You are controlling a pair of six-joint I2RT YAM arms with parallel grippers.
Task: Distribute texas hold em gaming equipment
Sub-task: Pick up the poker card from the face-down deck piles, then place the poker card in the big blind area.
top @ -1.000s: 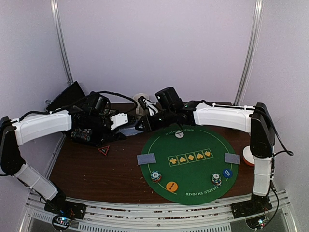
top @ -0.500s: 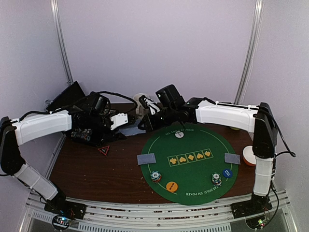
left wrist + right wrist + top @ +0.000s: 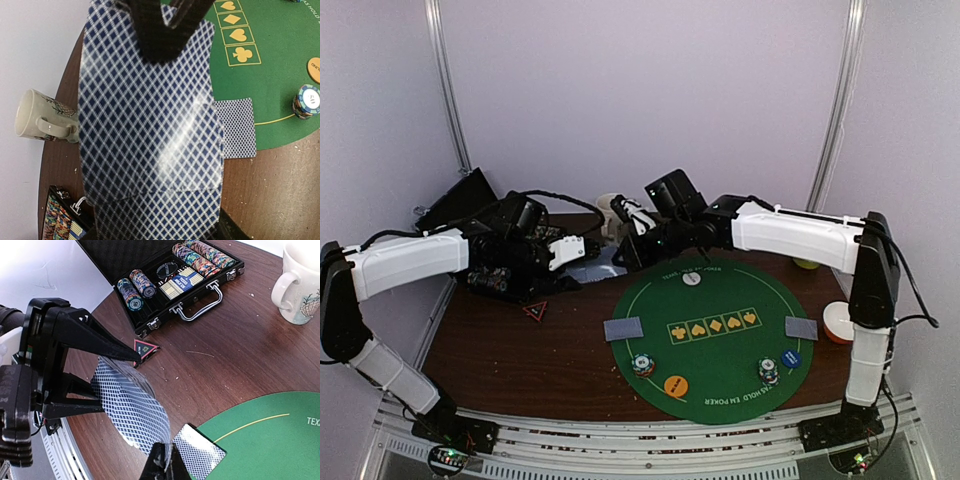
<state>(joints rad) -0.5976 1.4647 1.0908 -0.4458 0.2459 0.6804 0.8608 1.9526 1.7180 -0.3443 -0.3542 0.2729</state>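
At the far left of the brown table, an open black chip case (image 3: 170,285) holds rows of chips, and a small red triangular marker (image 3: 145,347) lies just in front of it. The left gripper (image 3: 575,252) reaches in above them, its jaws partly spread and clamped on a deck of blue-backed playing cards (image 3: 150,130) held off the table. A beige mug (image 3: 305,287) stands behind, near the back edge. The right gripper (image 3: 161,47) meets the deck from the other side, its fingers pinched fully together on the far edge of the top card. To the right lies the green poker mat (image 3: 720,300). A left face-down card (image 3: 623,328) straddles its left rim, and a right face-down card (image 3: 801,327) lies at its right rim. A white button (image 3: 691,278) sits near the far rim. Along the near rim, from left to right, sit a left chip stack (image 3: 642,366), an orange button (image 3: 675,385), a right chip stack (image 3: 769,371) and a blue button (image 3: 791,358).
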